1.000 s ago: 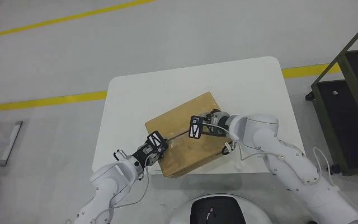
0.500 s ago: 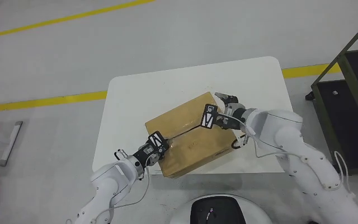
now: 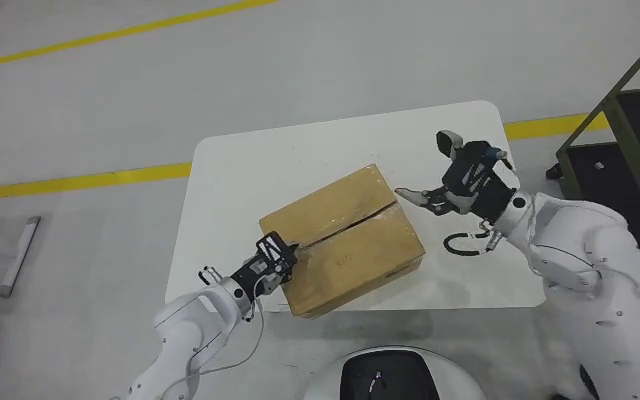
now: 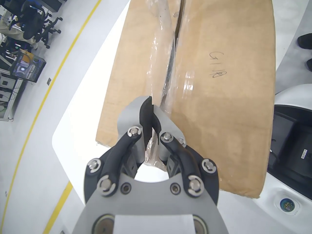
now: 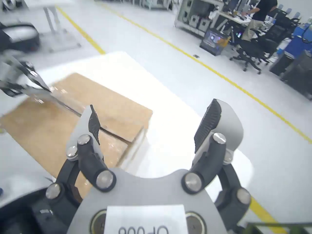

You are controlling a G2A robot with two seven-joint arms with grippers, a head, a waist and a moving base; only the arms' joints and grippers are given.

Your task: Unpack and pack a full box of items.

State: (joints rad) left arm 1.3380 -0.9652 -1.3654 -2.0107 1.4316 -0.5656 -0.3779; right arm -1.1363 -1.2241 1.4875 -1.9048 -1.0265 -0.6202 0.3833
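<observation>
The left gripper (image 3: 277,248) has its jaws pinched on crinkly clear tape (image 4: 160,49). The flat brown cardboard box (image 3: 340,240) lies by the white surface's (image 3: 250,170) near edge, its seam slanting toward the far right corner. The right gripper (image 3: 428,168) hovers with jaws wide, empty.

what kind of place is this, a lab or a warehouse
Most likely a robotics lab or workshop hall: a yellow floor line marks off zones, workbenches are loaded with equipment, and office chairs stand beside them.
</observation>
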